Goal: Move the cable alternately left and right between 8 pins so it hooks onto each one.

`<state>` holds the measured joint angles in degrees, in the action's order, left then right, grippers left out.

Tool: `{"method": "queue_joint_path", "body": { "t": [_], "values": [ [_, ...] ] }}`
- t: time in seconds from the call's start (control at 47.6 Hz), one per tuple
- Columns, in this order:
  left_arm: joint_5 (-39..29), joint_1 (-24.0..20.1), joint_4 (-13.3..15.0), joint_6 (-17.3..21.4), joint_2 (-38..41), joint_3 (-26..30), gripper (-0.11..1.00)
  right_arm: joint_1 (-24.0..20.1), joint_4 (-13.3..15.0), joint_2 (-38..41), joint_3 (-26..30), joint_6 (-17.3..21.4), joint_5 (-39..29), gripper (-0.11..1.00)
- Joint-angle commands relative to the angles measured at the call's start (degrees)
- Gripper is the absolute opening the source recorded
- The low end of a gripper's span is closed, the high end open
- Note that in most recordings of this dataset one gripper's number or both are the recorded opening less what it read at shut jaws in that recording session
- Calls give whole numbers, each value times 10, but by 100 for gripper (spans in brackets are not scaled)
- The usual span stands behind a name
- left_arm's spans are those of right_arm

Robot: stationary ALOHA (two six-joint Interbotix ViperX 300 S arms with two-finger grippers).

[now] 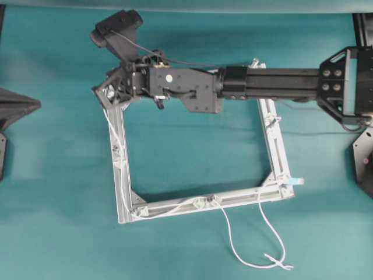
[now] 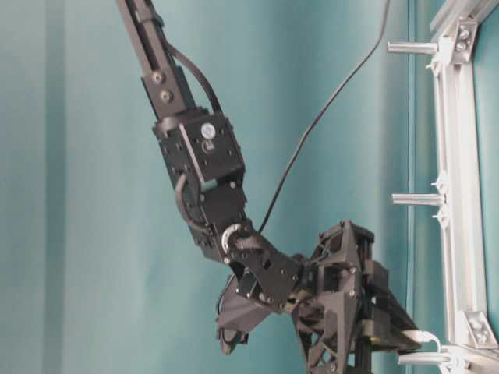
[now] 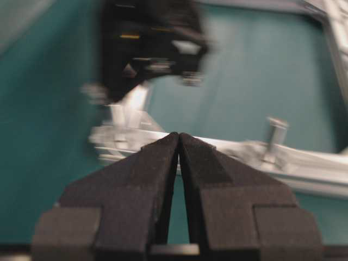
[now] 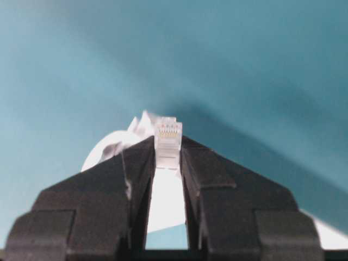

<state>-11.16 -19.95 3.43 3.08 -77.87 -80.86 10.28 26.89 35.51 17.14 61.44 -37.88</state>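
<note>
The white cable (image 1: 230, 233) runs from the frame's top left corner down the left rail and along the bottom rail, then loops loose on the table in front, ending at a tie knot (image 1: 278, 261). My right gripper (image 1: 102, 92) reaches across to that top left corner, shut on the cable's clear plug (image 4: 168, 137), whose end sticks out past the fingertips. In the table-level view the plug (image 2: 426, 336) sits just beside a pin (image 2: 419, 359). Other pins (image 2: 417, 199) (image 2: 411, 47) stand along the rail. My left gripper (image 3: 178, 136) is shut and empty, left of the frame (image 1: 36, 105).
The silver rail frame (image 1: 123, 192) lies on the teal table, with flat corner brackets (image 1: 137, 200). The right arm (image 1: 274, 81) spans the frame's top rail. A dark wire (image 2: 327, 109) hangs from that arm. Black arm bases sit at both table edges.
</note>
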Motion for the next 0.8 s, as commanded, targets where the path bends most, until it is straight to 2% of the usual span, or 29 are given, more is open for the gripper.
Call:
{"method": "queue_joint_path", "body": {
  "t": [0.0,0.21,0.399,0.777],
  "values": [
    [1,-18,-3,-3,-13,2,8,-16,-3,-40,-16,1,8,15],
    [-4,-22,-3,-3,-32,0,8,-18,-1,-78,-66,1,51,15],
    [-4,-22,-3,-3,-30,0,8,-30,-1,-93,-86,0,99,15],
    [-4,-22,-3,-3,-30,0,8,-47,-1,-104,-127,-1,104,15]
  ]
}}
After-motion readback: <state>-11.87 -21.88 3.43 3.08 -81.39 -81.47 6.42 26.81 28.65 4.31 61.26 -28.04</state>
